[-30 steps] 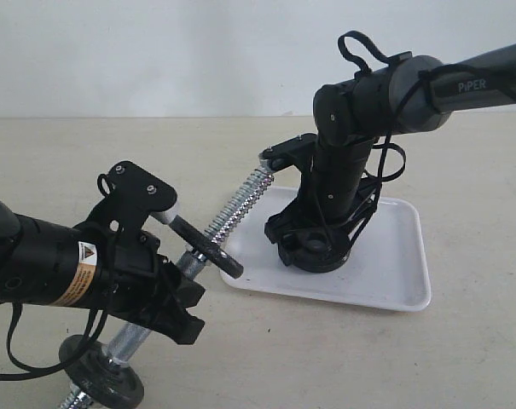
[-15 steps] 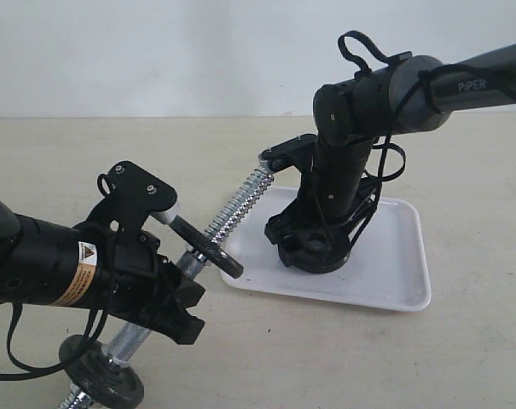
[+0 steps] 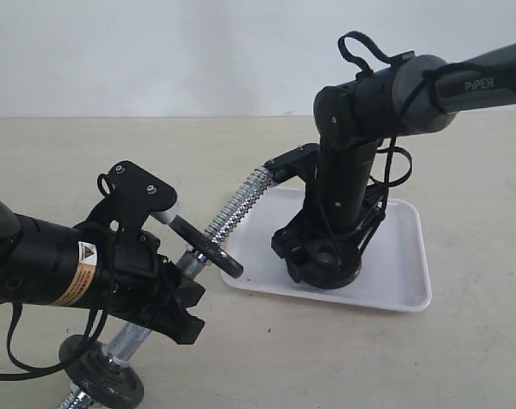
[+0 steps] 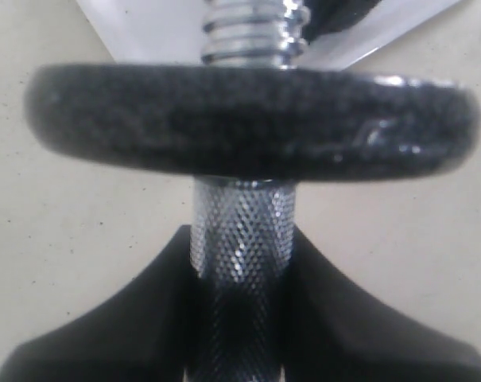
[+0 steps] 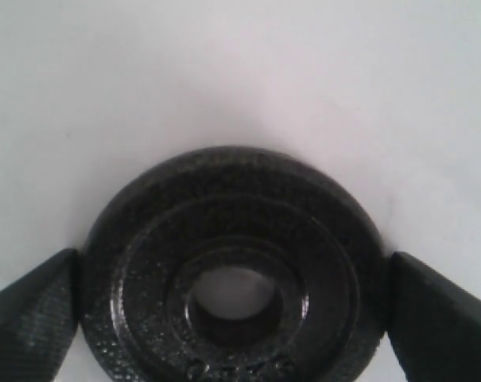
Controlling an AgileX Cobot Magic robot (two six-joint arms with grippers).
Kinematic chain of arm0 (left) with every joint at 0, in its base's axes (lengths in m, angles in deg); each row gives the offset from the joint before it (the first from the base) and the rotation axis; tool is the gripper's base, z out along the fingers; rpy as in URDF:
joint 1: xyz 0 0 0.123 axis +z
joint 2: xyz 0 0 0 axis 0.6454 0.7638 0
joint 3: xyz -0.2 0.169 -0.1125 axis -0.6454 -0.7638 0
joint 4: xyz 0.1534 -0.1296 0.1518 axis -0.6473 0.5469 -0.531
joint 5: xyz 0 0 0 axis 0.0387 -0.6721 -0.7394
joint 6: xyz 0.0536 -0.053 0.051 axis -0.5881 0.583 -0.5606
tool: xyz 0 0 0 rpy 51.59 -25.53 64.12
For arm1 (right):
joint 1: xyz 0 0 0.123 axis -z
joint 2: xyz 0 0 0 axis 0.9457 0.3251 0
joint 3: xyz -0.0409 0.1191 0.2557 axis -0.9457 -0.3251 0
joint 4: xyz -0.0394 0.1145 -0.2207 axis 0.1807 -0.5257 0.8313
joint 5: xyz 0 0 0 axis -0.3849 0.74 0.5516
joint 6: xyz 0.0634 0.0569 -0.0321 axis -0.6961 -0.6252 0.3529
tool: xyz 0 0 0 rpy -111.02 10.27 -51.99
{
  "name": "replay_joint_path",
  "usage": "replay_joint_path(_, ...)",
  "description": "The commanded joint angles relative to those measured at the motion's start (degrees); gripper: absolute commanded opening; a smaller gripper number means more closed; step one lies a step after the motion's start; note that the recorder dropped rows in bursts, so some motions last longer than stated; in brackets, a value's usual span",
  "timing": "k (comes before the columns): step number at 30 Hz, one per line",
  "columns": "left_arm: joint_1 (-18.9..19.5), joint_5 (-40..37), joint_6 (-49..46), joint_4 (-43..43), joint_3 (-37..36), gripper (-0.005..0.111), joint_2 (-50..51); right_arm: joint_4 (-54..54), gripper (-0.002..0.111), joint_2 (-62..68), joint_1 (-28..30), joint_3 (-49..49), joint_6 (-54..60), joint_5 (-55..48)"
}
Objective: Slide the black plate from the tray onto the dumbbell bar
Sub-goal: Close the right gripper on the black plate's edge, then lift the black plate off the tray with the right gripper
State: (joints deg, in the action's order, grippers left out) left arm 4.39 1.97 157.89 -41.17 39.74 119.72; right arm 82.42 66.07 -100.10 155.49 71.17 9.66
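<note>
The white tray [image 3: 397, 266] lies right of centre, and a black plate [image 3: 326, 273] lies flat on it. My right gripper [image 3: 324, 256] points straight down over that plate. In the right wrist view its fingers [image 5: 33, 318] press the rim on both sides of the black plate [image 5: 145, 239]. My left gripper [image 3: 174, 268] is shut on the knurled middle of the dumbbell bar [image 3: 236, 204], which slants up towards the tray. A second black disc [image 3: 208, 245] sits on the bar just beyond my fingers, and it fills the left wrist view [image 4: 248, 119].
A third black disc [image 3: 104, 383] sits on the bar's low end near the front left edge of the picture. The bar's threaded tip [image 3: 259, 177] reaches the tray's far-left corner, beside the right arm. Bare beige tabletop [image 3: 462, 358] surrounds the tray.
My right gripper has shifted slightly up and a little right over the tray, with the black plate moving along between its fingers. The left arm and the bar have stayed still.
</note>
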Motion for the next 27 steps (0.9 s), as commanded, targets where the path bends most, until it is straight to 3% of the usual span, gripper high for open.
replay_joint_path(1,0.06,0.04,1.21,1.98,1.62,0.004,-2.86,1.11,0.000,-4.12,-0.05,-1.39,0.71,-3.61)
replay_joint_path(20,0.06,3.46,1.21,1.98,1.52,0.004,-2.86,1.00,0.000,-10.52,0.70,-1.39,2.20,-3.85)
replay_joint_path(27,0.06,2.27,-2.19,1.98,-1.89,0.004,-2.95,-6.81,0.000,-16.93,8.27,-1.39,7.86,-4.09)
